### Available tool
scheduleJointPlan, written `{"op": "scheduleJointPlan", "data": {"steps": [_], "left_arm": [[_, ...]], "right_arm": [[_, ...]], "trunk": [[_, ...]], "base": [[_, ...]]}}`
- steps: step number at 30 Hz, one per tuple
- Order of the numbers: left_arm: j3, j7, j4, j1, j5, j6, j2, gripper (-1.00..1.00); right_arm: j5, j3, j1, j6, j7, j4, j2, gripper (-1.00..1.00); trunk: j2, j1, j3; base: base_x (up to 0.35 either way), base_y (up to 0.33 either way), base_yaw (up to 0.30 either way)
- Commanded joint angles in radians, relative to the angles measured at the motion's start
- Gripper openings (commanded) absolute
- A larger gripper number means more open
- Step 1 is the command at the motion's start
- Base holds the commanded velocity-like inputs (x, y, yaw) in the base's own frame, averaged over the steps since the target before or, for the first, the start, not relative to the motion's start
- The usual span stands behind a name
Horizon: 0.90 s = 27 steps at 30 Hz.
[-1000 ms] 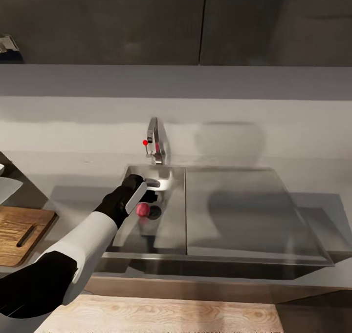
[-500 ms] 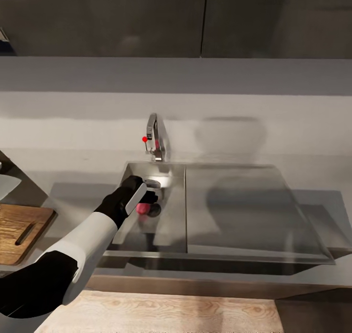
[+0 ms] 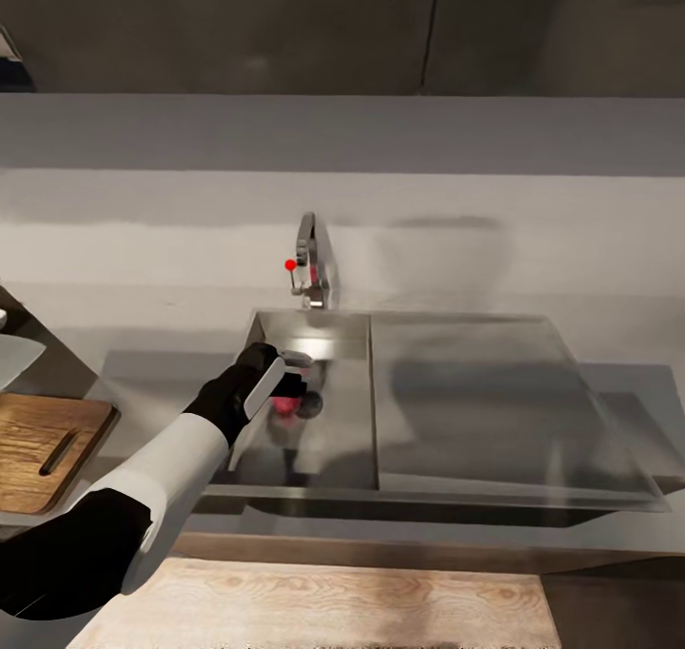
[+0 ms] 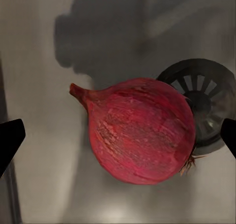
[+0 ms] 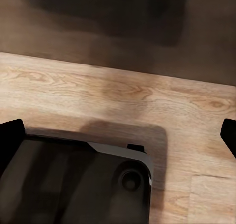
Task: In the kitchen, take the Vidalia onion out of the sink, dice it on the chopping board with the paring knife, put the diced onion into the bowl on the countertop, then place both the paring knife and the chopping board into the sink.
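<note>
Half the Vidalia onion (image 3: 285,405) hides behind the left pincer (image 3: 293,375).

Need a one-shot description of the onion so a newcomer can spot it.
Find the steel sink set in the grey countertop, under the chrome tap with the red knob. In its deep basin, right beside the dark round drain, lies the Vidalia onion. It is the one pinkish-red ball there, with the left gripper open around it.

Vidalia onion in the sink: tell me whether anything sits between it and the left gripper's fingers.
Nothing visible does. In the left wrist view the Vidalia onion lies on the sink floor beside the drain, centred between the open fingertips of the left gripper, with bare steel on one side and the drain on the other.
</note>
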Motion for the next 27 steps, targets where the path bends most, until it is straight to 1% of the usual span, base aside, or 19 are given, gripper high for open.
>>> {"op": "scheduleJointPlan", "data": {"steps": [1, 11, 17, 27], "left_arm": [[-0.004, 0.009, 0.0, -0.001, 0.01, 0.003, 0.0, 1.0], [-0.005, 0.009, 0.001, -0.001, 0.01, 0.003, 0.0, 1.0], [-0.005, 0.009, 0.001, -0.001, 0.01, 0.002, -0.001, 1.0], [-0.005, 0.009, 0.002, -0.001, 0.01, 0.003, -0.001, 1.0]], "right_arm": [[0.005, -0.005, 0.0, -0.003, 0.008, -0.002, 0.002, 1.0], [0.005, -0.005, 0.0, -0.003, 0.008, -0.002, 0.002, 1.0], [0.005, -0.005, 0.0, -0.003, 0.008, -0.002, 0.002, 1.0], [0.005, -0.005, 0.0, -0.003, 0.008, -0.002, 0.002, 1.0]], "trunk": [[-0.002, 0.001, -0.003], [-0.002, 0.001, -0.019], [-0.002, 0.001, -0.029], [-0.002, 0.001, -0.045]], "base": [[0.0, 0.021, 0.0], [0.008, 0.0, 0.0], [0.108, -0.102, 0.0], [0.016, -0.016, 0.0]]}}
